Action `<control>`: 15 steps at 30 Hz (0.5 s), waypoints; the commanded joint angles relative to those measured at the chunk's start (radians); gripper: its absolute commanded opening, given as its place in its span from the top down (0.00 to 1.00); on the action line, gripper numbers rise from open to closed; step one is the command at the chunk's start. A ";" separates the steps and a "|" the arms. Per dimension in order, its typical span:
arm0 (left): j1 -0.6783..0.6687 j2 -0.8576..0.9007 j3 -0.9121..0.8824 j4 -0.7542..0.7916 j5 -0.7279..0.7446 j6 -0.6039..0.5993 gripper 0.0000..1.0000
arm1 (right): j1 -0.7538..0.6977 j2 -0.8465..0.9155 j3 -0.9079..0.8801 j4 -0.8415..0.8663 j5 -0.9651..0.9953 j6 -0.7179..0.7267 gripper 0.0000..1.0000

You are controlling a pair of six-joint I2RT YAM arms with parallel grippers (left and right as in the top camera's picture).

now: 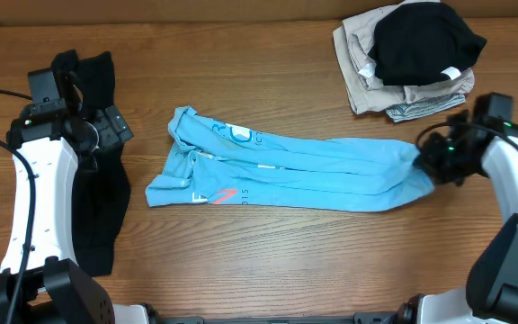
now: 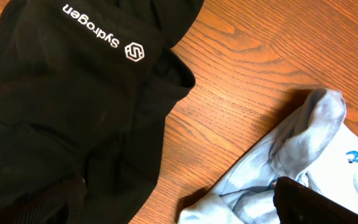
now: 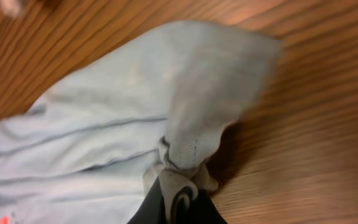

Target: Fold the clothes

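Note:
The light blue T-shirt point(image 1: 304, 171) lies stretched in a long, narrow bundle across the middle of the table. My right gripper point(image 1: 428, 162) is shut on its right end; the right wrist view shows bunched blue fabric point(image 3: 117, 124) pinched between the jaws point(image 3: 179, 199). The long black garment point(image 1: 97, 207) lies along the left side under my left arm, with its white logo in the left wrist view point(image 2: 73, 106). My left gripper point(image 1: 111, 126) is open and empty, its fingers point(image 2: 179, 190) spread above the wood between the black garment and the T-shirt's left end point(image 2: 303, 149).
A pile of clothes point(image 1: 367, 72) sits at the back right, beige and grey pieces with a black garment point(image 1: 425, 40) on top. It is close behind my right arm. A black cable runs along the left edge.

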 commanded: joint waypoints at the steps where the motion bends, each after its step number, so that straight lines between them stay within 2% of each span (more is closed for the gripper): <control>1: -0.006 -0.002 0.021 0.002 0.008 0.019 0.00 | 0.114 -0.027 0.027 0.019 -0.039 0.010 0.96; 11: -0.006 -0.002 0.021 0.003 0.008 0.019 0.00 | 0.526 -0.024 0.027 0.235 0.041 0.181 0.96; 15: -0.006 -0.002 0.021 0.005 0.008 0.019 0.00 | 0.616 -0.018 0.027 0.306 0.080 0.225 0.96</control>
